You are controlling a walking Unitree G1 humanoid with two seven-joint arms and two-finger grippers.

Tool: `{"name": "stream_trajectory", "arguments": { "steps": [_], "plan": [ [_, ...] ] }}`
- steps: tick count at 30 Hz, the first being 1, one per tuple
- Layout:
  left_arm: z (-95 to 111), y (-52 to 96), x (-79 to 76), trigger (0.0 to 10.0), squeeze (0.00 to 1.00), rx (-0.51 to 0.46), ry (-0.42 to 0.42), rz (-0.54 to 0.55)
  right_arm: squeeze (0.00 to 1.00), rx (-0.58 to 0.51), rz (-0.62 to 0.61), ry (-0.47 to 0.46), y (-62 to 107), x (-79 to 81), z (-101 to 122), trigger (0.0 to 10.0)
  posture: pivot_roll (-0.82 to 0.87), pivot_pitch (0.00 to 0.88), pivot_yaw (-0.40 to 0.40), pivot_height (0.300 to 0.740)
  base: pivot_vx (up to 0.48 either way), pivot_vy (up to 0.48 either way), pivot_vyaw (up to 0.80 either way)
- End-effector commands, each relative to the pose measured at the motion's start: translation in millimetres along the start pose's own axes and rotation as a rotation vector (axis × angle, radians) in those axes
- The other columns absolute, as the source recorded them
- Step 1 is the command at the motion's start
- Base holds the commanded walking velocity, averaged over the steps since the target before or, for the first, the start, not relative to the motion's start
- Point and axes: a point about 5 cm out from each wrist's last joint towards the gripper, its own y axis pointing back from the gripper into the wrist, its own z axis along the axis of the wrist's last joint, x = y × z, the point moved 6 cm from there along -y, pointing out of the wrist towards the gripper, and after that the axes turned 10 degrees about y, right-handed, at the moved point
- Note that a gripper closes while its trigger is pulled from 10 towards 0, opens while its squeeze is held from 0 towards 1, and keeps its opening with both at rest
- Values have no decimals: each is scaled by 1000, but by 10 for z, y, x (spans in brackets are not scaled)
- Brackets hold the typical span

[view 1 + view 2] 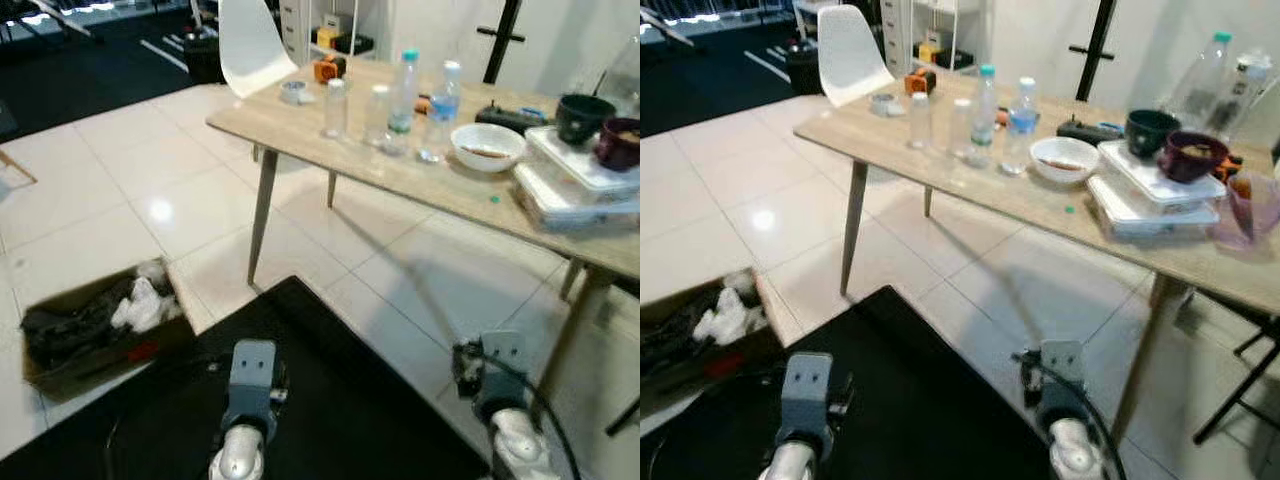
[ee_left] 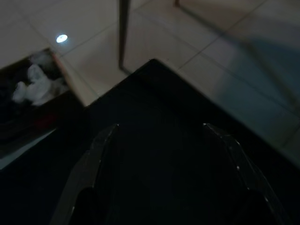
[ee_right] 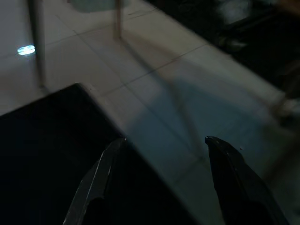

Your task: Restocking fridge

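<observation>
A light wooden table [image 1: 300,125] on slim angled legs stands on the white tiled floor [image 1: 130,170], ahead of the robot and well apart from both arms. The goods to be stocked sit on its top: four clear plastic bottles [image 1: 403,100] stand upright in a loose cluster near the middle — two with pale blue caps, two shorter ones just beside them. To their right lies a white bowl [image 1: 487,146] with something brown inside, and further right a stack of two clear lidded food containers [image 1: 1155,195]. A dark green bowl [image 1: 1152,130] and a maroon bowl [image 1: 1190,155] rest on the upper container. A pinkish plastic cup [image 1: 1248,210] stands just beside the stack at the table's right end. A small orange object [image 1: 328,68] sits near the far edge, and a white chair [image 1: 250,45] stands at the table's far left corner.

Both arms hang low over a black mat [image 1: 330,400]. The left gripper [image 2: 161,133] hovers above the mat with its two black fingers spread apart and nothing between them. The right gripper [image 3: 164,140] is over the mat's edge and the tile — its fingers likewise apart, holding nothing.

On the floor to the left, an open cardboard box [image 1: 95,325] holds dark items and crumpled white material.
</observation>
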Motion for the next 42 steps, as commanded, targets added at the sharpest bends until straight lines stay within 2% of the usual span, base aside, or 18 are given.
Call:
{"name": "stream_trajectory", "arguments": {
  "steps": [1,26,32,36,42],
  "plan": [
    [-33,12,-5,10000,0,11,-15,-7,0,12,-14,8,31,-78,-65,10000,-90,148,29,721,480,0,0],
    [-25,-3,6,10000,0,6,-17,-14,0,7,-16,11,18,-88,-61,10000,-85,128,29,721,480,0,0],
    [-91,41,11,10000,0,29,-42,-50,0,17,-16,18,31,-107,-96,10000,-84,127,28,721,40,0,0],
    [-169,92,98,10000,0,54,-75,-63,0,23,-16,23,40,-114,-120,10000,-79,130,28,721,0,0,0],
    [-175,112,162,10000,0,58,-75,-58,0,30,-14,20,52,-101,-148,10000,-74,134,28,721,0,0,0]
  ]
}}
